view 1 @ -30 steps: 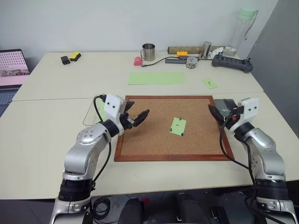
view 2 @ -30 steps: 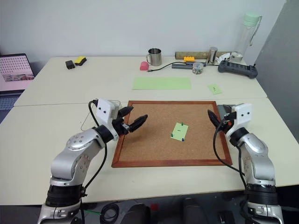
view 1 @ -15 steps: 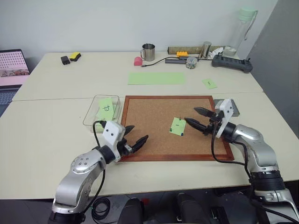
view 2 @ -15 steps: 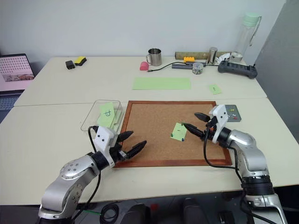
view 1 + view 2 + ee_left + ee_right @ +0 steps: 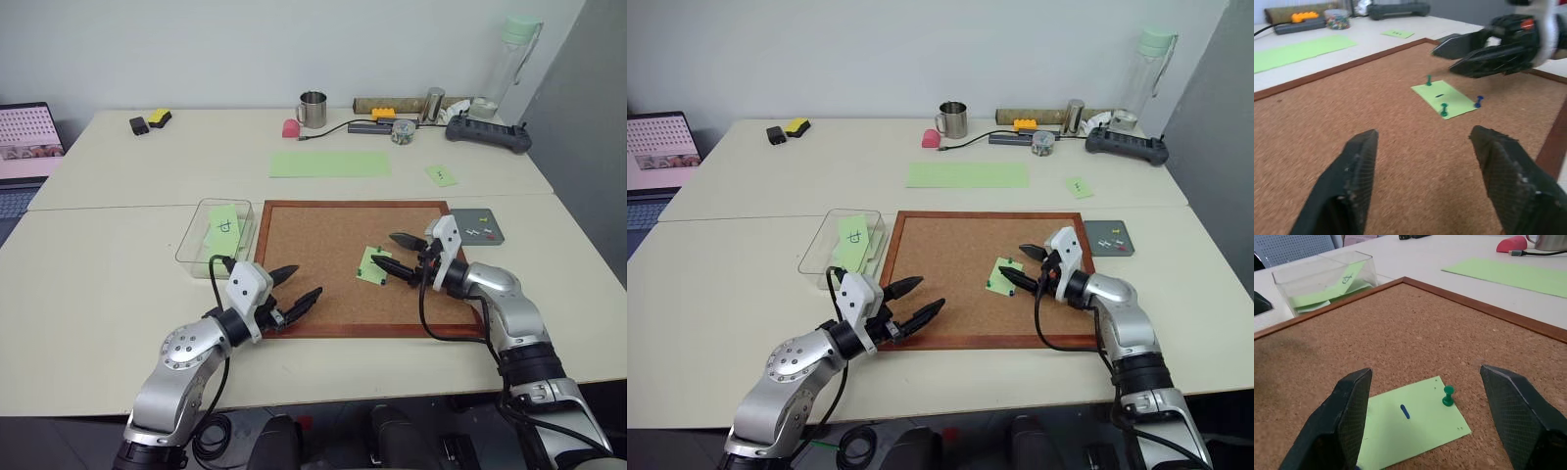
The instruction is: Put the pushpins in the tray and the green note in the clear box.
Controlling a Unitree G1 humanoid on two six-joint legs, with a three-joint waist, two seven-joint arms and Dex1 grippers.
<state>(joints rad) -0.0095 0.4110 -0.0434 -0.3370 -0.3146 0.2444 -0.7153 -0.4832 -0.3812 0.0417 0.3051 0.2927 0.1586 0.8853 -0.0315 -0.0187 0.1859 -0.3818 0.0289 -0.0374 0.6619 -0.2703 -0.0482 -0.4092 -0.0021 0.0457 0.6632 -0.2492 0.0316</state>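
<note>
1. R gripper [image 5: 396, 253] has swung in from frame right to the green note [image 5: 373, 264] at board centre; L gripper [image 5: 297, 285] has dropped back to lower left.
2. Both stand open, empty.
3. Pushpins [image 5: 1448, 395] lie between R's fingertips; R is nearer, so you go with R.

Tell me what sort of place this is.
Probably an office or lab workspace: pale desks pushed together, a laptop at the far left edge, a cork board with a pinned green note, and a power strip and mug by the wall.
</note>
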